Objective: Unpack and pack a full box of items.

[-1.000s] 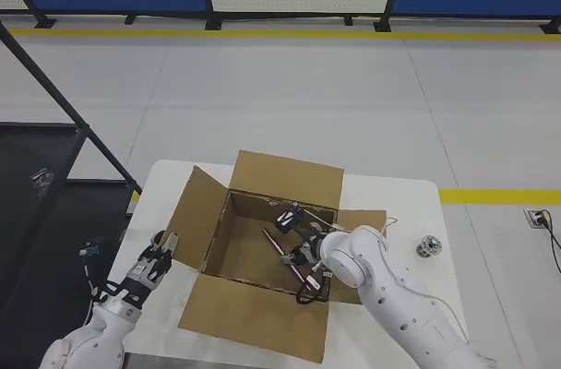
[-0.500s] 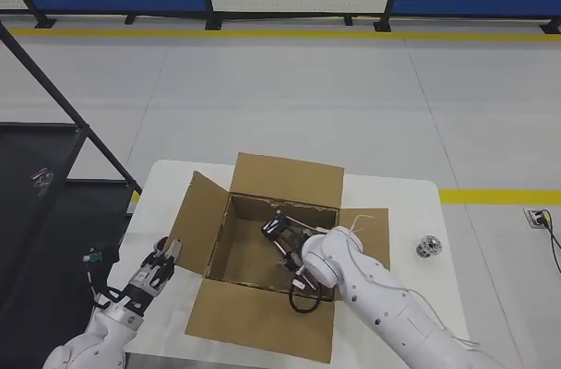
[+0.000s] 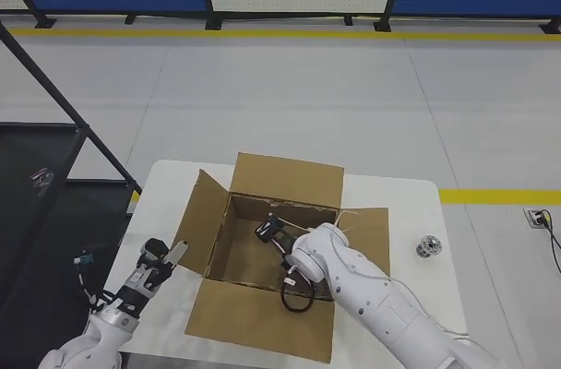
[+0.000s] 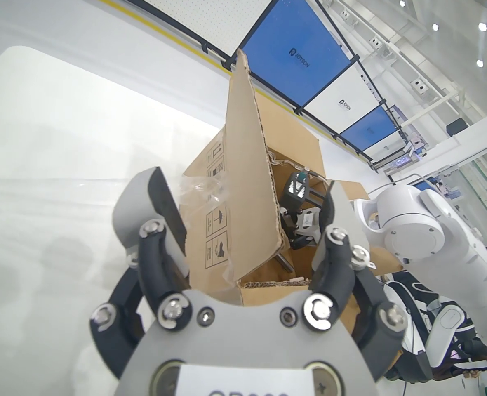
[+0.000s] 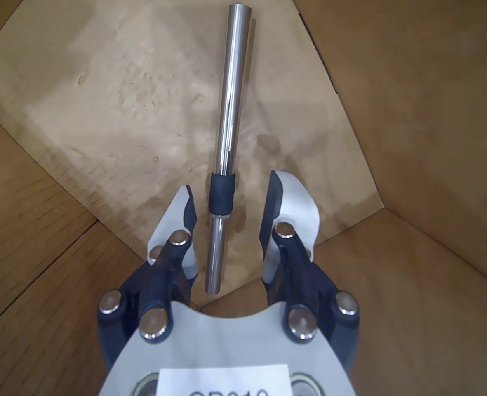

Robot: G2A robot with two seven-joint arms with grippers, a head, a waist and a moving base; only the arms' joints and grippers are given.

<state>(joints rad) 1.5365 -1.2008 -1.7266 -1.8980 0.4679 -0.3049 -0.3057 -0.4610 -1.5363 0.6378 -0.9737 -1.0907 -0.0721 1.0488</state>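
An open cardboard box point(image 3: 262, 314) stands on the white table point(image 3: 410, 203), flaps spread. My right arm reaches down inside it. A shiny metal rod point(image 5: 231, 96) with a black band lies on the box floor point(image 5: 115, 84). My right gripper point(image 5: 230, 203) is open, its fingers on either side of the banded part of the rod and not touching it. My left gripper point(image 3: 162, 258) hovers open over the table just outside the box's left flap point(image 4: 247, 175), holding nothing; that flap stands between its fingers point(image 4: 165, 203) farther off.
A small metal spool-like part point(image 3: 429, 246) sits on the table to the right of the box. A dark frame and a black surface point(image 3: 31, 212) border the table on the left. Bare table shows along the box's left side.
The right arm has pushed deeper into the box and toward its left. The left gripper has shifted slightly nearer the left flap, which now stands more upright.
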